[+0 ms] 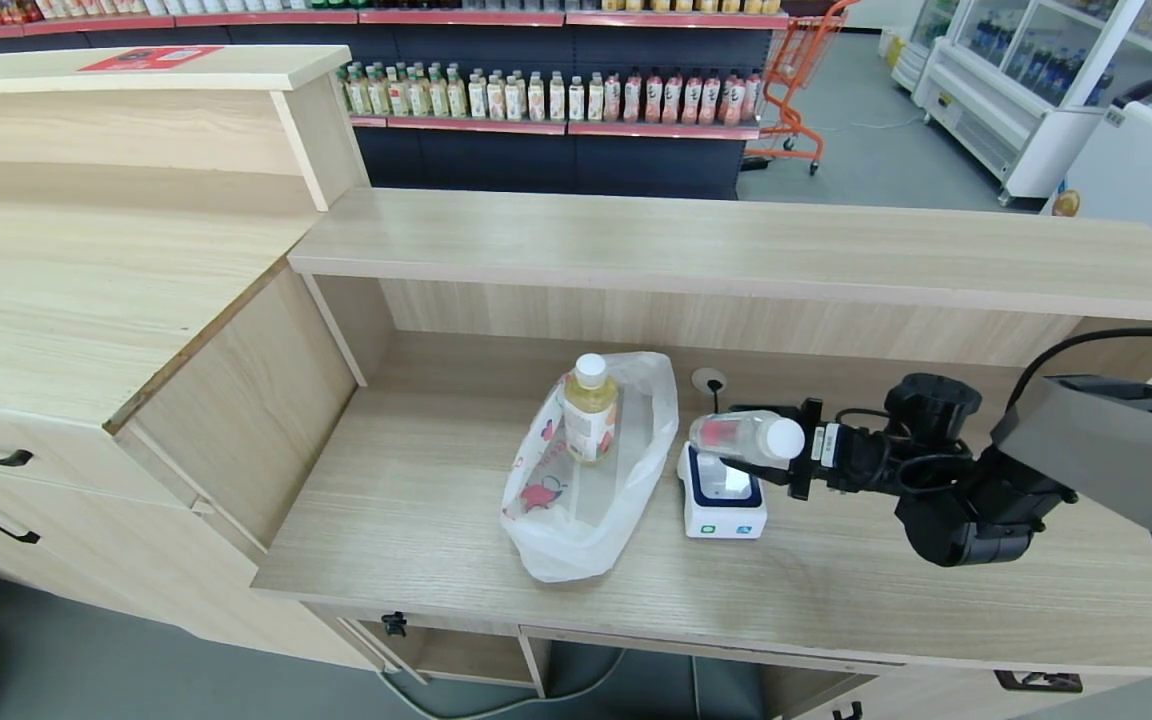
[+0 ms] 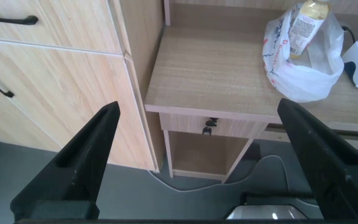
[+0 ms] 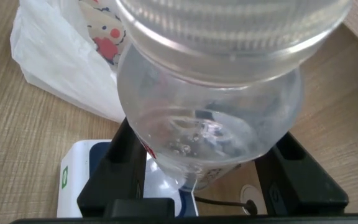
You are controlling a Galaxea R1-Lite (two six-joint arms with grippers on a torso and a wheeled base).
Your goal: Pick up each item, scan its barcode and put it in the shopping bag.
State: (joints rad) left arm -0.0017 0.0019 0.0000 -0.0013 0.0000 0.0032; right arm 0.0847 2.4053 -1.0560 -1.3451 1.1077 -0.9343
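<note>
R claw (image 1: pixel 748 442): matte black, white sticker (image 1: pixel 826 441) at its base; behind it round black joints (image 1: pixel 936 405), black cable (image 1: pixel 1086 345), grey boxy link (image 1: pixel 1116 455).

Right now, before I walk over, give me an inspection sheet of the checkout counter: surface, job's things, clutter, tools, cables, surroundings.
Surface: wooden counter, dry and bare around the things.
Job's things: bag lying open with a yellow bottle inside; clear bottle held sideways above the scanner.
Clutter: nothing seen.
Tools: right tool shut on the clear bottle; left tool open and empty, off the counter's front corner, above the floor.
Cables: thin lead from a hole in the counter to the scanner; a cable on the floor under the counter.
Surroundings: shelves of drinks, orange cart, coolers.
</note>
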